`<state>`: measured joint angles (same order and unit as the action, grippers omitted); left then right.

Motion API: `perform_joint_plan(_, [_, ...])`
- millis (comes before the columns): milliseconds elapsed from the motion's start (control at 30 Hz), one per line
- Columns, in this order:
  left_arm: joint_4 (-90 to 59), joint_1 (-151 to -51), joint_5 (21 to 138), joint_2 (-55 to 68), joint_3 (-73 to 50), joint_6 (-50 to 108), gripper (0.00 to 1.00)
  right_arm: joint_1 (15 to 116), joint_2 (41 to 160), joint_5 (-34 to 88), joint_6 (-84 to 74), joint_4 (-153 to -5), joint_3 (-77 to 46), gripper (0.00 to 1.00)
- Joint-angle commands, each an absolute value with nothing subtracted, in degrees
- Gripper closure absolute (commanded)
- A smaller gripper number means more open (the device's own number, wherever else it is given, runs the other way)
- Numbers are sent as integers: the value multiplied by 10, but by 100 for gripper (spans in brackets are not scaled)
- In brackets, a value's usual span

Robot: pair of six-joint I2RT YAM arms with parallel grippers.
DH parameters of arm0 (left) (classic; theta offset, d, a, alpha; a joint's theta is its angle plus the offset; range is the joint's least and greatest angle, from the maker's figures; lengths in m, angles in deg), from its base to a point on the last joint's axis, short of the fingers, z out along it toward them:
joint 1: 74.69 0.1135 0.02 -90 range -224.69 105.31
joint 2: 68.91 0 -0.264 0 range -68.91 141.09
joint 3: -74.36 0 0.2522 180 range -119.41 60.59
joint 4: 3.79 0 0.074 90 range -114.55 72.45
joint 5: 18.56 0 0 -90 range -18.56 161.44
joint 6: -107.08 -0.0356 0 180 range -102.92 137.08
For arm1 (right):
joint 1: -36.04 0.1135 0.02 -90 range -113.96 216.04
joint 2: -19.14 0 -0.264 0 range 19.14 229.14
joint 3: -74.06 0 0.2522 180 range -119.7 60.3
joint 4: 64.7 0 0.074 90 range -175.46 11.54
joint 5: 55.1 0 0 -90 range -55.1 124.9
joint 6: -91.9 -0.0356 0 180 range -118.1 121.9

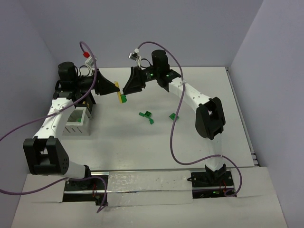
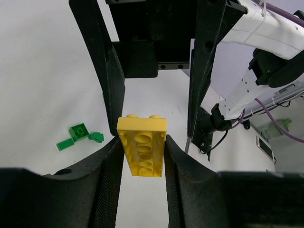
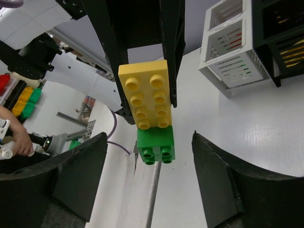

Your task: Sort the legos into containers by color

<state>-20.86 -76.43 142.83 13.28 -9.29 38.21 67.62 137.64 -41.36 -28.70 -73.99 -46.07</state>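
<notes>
My left gripper (image 1: 117, 90) (image 2: 141, 159) is shut on a yellow brick (image 2: 141, 147) and holds it above the table at the back middle. In the right wrist view a green brick (image 3: 156, 145) is stuck to the end of the yellow brick (image 3: 145, 95); the pair also shows in the top view (image 1: 121, 97). My right gripper (image 1: 126, 90) (image 3: 148, 142) is open, with its fingers (image 3: 76, 175) wide on either side of the green brick and not touching it. The white slatted box (image 1: 78, 121) (image 3: 232, 52) and the black tray (image 3: 280, 38) stand at the left.
Loose green bricks lie on the table in the middle (image 1: 146, 115) (image 1: 173, 116); three also show in the left wrist view (image 2: 78, 132). Purple cables hang from both arms. The two grippers face each other closely.
</notes>
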Motion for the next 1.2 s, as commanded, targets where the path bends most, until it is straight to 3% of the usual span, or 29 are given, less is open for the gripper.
perform_joint_plan(0, [-161,-766,1447,114,-95,400,100,686,1368,-429,-252,-759,-464,25])
perform_joint_plan(133, [-147,-766,1445,116,-100,415,100,687,1366,-425,-209,-805,-459,27])
perform_joint_plan(600, [-149,-766,1437,124,-113,416,100,690,1369,-418,-154,-863,-479,51])
perform_joint_plan(700, [-154,-766,1436,127,-117,411,100,690,1372,-416,-150,-866,-489,66])
perform_joint_plan(733, [-160,-766,1435,127,-118,407,100,691,1372,-416,-149,-866,-490,78])
perform_joint_plan(833, [-201,-765,1437,129,-125,378,100,689,1368,-408,-129,-881,-491,100])
perform_joint_plan(1167, [-409,-757,1441,144,-171,209,100,649,1340,-389,-69,-948,-475,100])
